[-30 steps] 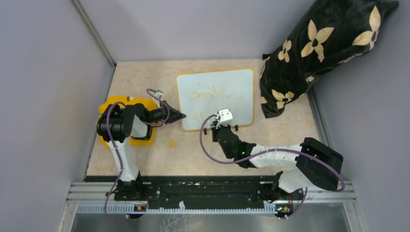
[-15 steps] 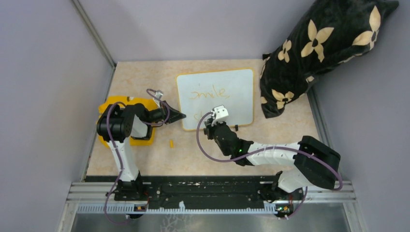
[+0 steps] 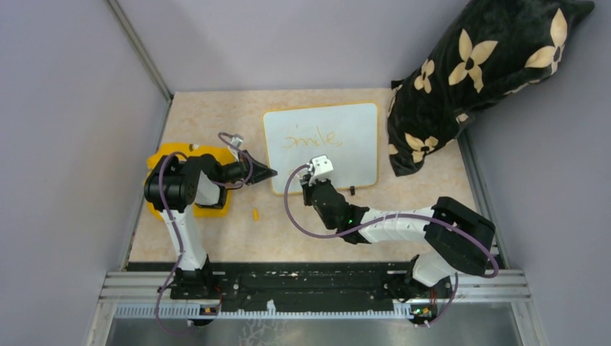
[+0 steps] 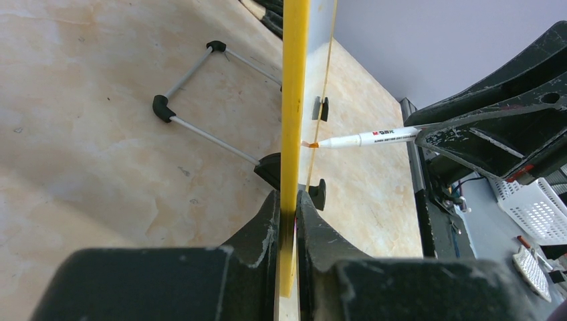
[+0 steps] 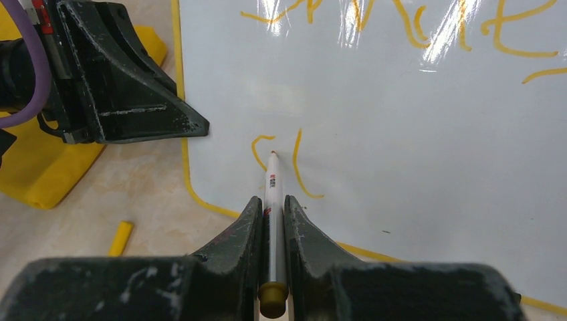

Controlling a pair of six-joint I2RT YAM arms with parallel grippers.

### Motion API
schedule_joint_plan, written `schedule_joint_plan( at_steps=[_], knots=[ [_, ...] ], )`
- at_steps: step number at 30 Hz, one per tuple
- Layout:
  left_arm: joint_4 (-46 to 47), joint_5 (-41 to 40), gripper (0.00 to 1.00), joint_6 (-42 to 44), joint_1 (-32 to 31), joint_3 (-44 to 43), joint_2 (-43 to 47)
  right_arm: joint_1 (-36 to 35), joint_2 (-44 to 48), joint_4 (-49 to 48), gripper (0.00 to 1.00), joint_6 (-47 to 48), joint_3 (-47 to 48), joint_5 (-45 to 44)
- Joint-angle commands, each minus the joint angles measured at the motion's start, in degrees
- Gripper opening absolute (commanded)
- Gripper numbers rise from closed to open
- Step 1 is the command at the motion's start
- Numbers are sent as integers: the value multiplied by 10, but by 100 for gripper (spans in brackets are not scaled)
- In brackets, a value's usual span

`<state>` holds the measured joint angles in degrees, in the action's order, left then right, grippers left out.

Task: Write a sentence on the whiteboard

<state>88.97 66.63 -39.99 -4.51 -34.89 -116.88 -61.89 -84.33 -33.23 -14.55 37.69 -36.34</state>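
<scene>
- The whiteboard [image 3: 353, 155] lies at the centre of the surface [image 3: 216, 122] in the top view. Its long axis runs left to right with a slight tilt, and its two black feet are on the lower edge.
- It looks like a light, stiff panel with a slick face, so I judge it would skate or pivot under pen pressure unless it is pinned. The thin yellow rim is the sensible place to hold it, since that leaves the writing face free.
- The left gripper [image 4: 287, 221] does just that. Its jaws are pressed together on the rim at the board's left edge, which the left wrist view shows edge-on.
- The right gripper [image 5: 271, 207] is clamped on a slim white marker [image 5: 271, 187], held low on the barrel with the butt end behind the jaws.
- The marker is probably light and smooth, and it could slip lengthwise if pushed hard.
- In the right wrist view the marker's long axis runs straight up the frame. Its orange tip meets the board near the lower left corner, between the first two strokes of the second line.
- The sentence [image 3: 311, 137] so far has one faint orange word across the board's upper half, and the second line is barely begun.
- A yellow pad [image 3: 209, 205] lies under the left arm at the left of the frame.
</scene>
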Motion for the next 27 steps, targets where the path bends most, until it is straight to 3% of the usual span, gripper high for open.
schedule_joint_plan(
  at_steps=[1,17,27],
  knots=[
    [38,-22,0,17,-2,-10,-4,10,-5,-10,0,2,25,-27],
    [37,-22,0,17,-2,-10,-5,20,40,14,0,-10,-21,-67],
    [37,-22,0,17,-3,-10,-5,21,85,-5,0,-10,-54,-46]
  ],
)
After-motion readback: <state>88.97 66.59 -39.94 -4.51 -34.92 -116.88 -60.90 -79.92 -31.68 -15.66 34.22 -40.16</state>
